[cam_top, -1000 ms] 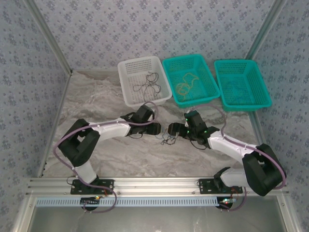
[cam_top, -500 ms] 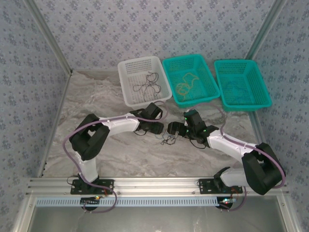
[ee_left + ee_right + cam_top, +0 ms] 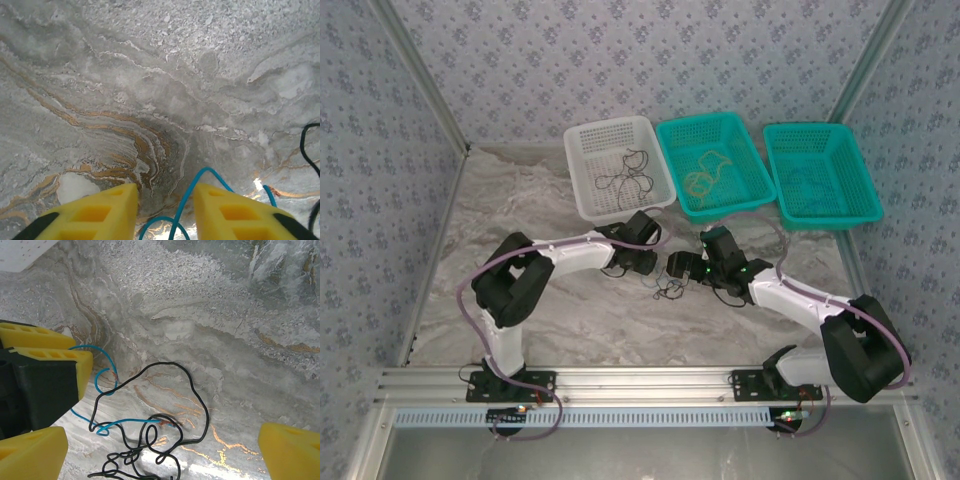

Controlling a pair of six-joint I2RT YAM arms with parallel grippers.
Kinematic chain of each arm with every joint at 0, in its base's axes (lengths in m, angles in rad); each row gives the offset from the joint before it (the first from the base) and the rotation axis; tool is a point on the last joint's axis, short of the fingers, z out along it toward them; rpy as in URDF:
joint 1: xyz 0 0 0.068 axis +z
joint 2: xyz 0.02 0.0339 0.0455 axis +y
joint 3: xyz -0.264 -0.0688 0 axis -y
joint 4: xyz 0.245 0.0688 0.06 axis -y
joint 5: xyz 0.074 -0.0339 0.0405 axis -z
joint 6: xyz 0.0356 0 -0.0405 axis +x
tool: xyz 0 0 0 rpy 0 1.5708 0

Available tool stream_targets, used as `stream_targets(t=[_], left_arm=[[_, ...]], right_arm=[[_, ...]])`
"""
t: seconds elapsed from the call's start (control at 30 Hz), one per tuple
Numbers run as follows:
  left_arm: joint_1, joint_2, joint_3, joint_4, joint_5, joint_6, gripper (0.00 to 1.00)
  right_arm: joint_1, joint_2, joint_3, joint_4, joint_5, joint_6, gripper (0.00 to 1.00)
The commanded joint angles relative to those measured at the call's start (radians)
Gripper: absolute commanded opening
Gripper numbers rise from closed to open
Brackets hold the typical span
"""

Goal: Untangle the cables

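A small tangle of cables (image 3: 667,289) lies on the marble table between my two grippers. In the right wrist view a black cable (image 3: 199,399) makes a wide loop and knots up near the bottom, with a blue cable (image 3: 130,420) threaded through it. My left gripper (image 3: 645,262) is low on the table, its yellow fingers apart, and the blue cable (image 3: 184,199) runs through the gap untouched. My left gripper (image 3: 165,192) is closing. My right gripper (image 3: 162,452) hovers wide open over the black knot, holding nothing.
Three baskets stand at the back: a white basket (image 3: 576,175) holding black cables (image 3: 625,178), a teal basket (image 3: 700,120) holding yellow cables (image 3: 708,170), and a second teal basket (image 3: 805,127). The left gripper's fingers (image 3: 50,360) sit close beside the tangle.
My left arm has moved only a little beside the tangle, and its jaws have narrowed around the blue cable. The right arm has hardly moved and stays wide open.
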Motion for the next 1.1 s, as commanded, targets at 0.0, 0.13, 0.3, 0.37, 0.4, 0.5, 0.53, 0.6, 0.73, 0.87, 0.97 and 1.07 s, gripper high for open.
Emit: stream_targets(t=[0.0, 0.13, 0.3, 0.37, 0.4, 0.5, 0.53, 0.6, 0.73, 0.87, 0.97, 1.07], left_arm=[[-0.005, 0.016, 0.032, -0.019, -0.007, 0.009, 0.29], [-0.005, 0.024, 0.041, -0.023, -0.007, 0.01, 0.26], [-0.005, 0.047, 0.057, -0.033, -0.017, 0.013, 0.35], [-0.002, 0.054, 0.067, -0.044, -0.02, 0.009, 0.25], [-0.002, 0.05, 0.069, -0.043, -0.022, 0.003, 0.19], [-0.003, -0.003, 0.031, 0.012, -0.024, -0.033, 0.06], [-0.001, -0.029, 0.015, 0.036, -0.022, -0.055, 0.03], [0.001, -0.074, -0.016, 0.072, -0.01, -0.111, 0.0], [0.008, -0.156, -0.084, 0.164, 0.05, -0.235, 0.0], [0.01, -0.221, -0.138, 0.231, 0.078, -0.32, 0.0], [0.011, -0.263, -0.164, 0.261, 0.084, -0.354, 0.0], [0.014, -0.3, -0.172, 0.268, 0.078, -0.363, 0.0]], right_arm=[[0.009, 0.003, 0.022, -0.029, 0.014, -0.008, 1.0], [0.01, 0.0, 0.019, -0.029, 0.017, -0.005, 1.0], [0.012, -0.002, 0.017, -0.026, 0.015, -0.008, 1.0], [0.013, 0.001, 0.017, -0.022, 0.007, -0.017, 1.0], [0.015, 0.003, 0.02, -0.022, 0.0, -0.023, 0.99], [0.024, 0.012, 0.031, -0.03, -0.004, -0.032, 0.97], [0.027, 0.015, 0.033, -0.027, -0.003, -0.031, 0.95], [0.035, 0.02, 0.037, -0.017, 0.003, -0.025, 0.9], [0.056, 0.048, 0.059, -0.015, 0.03, -0.012, 0.78], [0.068, 0.055, 0.054, -0.002, 0.078, 0.035, 0.74], [0.069, 0.055, 0.051, 0.017, 0.065, 0.037, 0.74], [0.07, 0.053, 0.051, 0.028, 0.052, 0.028, 0.73]])
